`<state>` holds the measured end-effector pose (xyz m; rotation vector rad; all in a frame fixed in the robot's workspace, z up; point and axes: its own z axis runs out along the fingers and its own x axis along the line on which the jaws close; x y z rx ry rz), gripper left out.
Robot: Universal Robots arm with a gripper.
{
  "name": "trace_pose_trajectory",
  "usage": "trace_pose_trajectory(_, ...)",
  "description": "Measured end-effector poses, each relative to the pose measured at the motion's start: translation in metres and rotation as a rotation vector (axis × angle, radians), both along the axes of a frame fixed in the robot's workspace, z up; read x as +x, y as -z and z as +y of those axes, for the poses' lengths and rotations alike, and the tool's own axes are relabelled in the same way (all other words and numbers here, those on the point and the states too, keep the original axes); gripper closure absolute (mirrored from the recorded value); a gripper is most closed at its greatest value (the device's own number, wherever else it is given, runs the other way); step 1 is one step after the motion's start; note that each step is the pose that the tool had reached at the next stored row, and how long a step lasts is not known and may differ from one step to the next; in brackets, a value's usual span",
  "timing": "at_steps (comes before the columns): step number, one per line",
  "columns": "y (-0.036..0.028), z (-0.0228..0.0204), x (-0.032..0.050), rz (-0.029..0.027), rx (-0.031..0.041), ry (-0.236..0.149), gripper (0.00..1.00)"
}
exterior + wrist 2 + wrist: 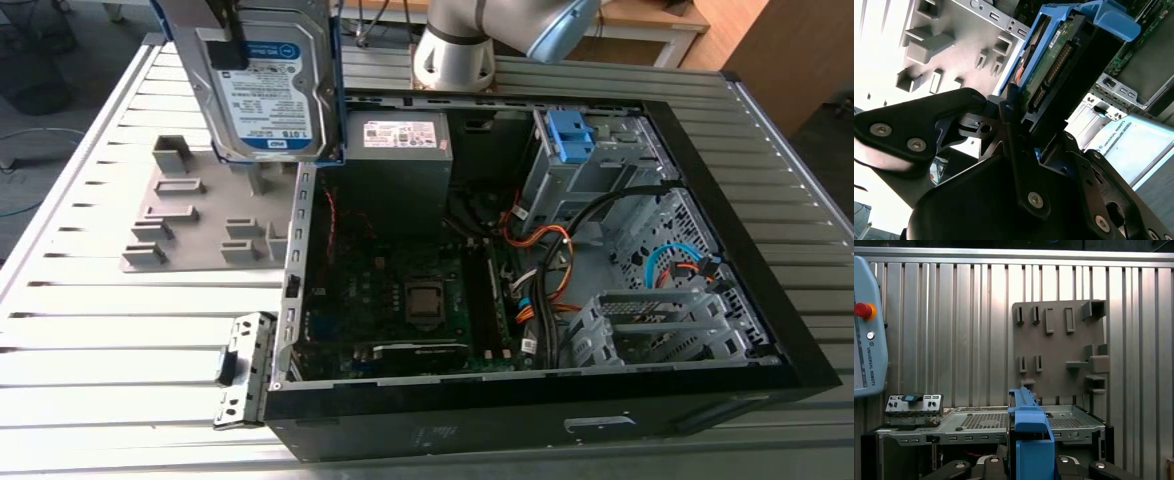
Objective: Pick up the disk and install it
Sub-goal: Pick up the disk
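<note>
1 disk (274, 90) in jaws, seemingly over fixture (187, 225); case (507, 420) beside.

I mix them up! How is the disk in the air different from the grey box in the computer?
The disk hangs in the air, held by the pincer; the box sits inside the case. The disk has a blue frame; the box has none. The disk is thin; the box is chunky. Both are greyish metal with a label.
</note>
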<state>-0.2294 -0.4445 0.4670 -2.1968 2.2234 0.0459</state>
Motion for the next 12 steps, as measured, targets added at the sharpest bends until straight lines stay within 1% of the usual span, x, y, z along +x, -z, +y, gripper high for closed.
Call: trace_pose_trajectory(12, 0.0000, 0.0000, 0.0074, -0.0001, 0.0000, 0.000, 0.64)
